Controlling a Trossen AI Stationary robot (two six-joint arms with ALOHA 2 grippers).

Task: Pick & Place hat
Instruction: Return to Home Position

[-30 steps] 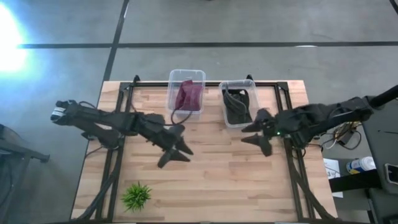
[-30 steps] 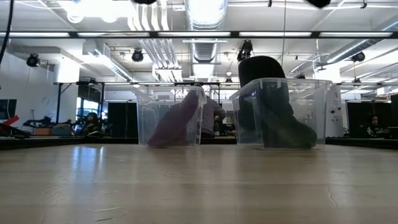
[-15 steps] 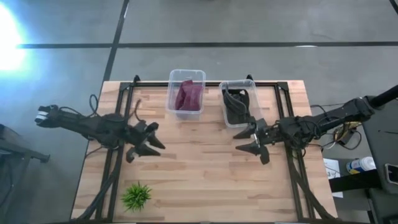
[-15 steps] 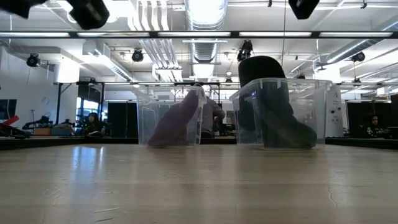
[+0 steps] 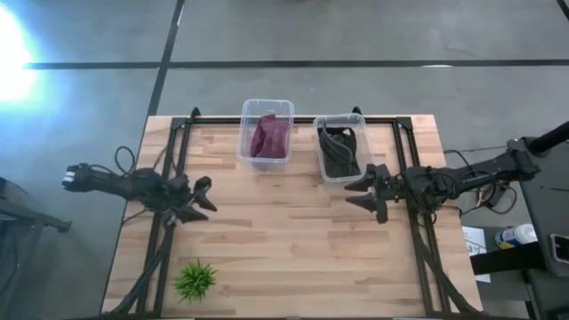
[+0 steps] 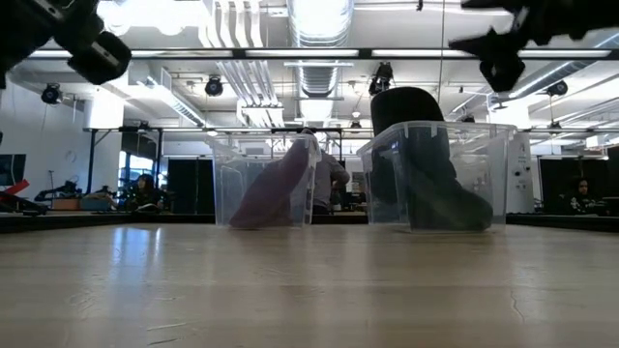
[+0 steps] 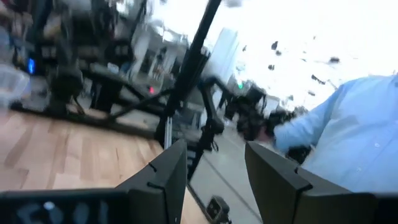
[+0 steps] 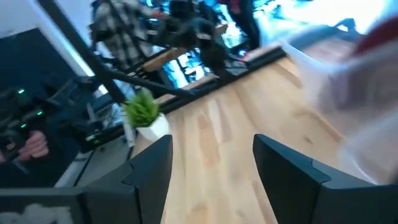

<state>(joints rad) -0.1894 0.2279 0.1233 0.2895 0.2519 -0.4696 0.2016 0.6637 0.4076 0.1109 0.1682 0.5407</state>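
Observation:
Two hats lie in two clear bins at the table's far side. The maroon hat point(image 5: 269, 136) point(image 6: 274, 190) fills the left bin point(image 5: 266, 106). The black hat point(image 5: 339, 151) point(image 6: 432, 184) sits in the right bin point(image 5: 342, 119), its crown rising above the rim. My left gripper point(image 5: 201, 198) point(image 7: 214, 177) hangs open above the table's left part, away from both bins. My right gripper point(image 5: 368, 192) point(image 8: 211, 177) is open in the air just near and right of the black hat's bin. Neither gripper holds anything.
A small green plant point(image 5: 196, 280) point(image 8: 142, 111) stands near the table's near left corner. A black frame point(image 5: 174, 142) runs along the table's left, right and far sides. A person in a light blue shirt point(image 7: 348, 137) is beyond the table. Bare wood point(image 5: 293, 240) spans the middle.
My left gripper has drawn back from the table's middle toward the left edge and come lower, staying open. My right gripper has stayed near the black hat's bin and sunk a little into the low view. The hats and bins have not moved.

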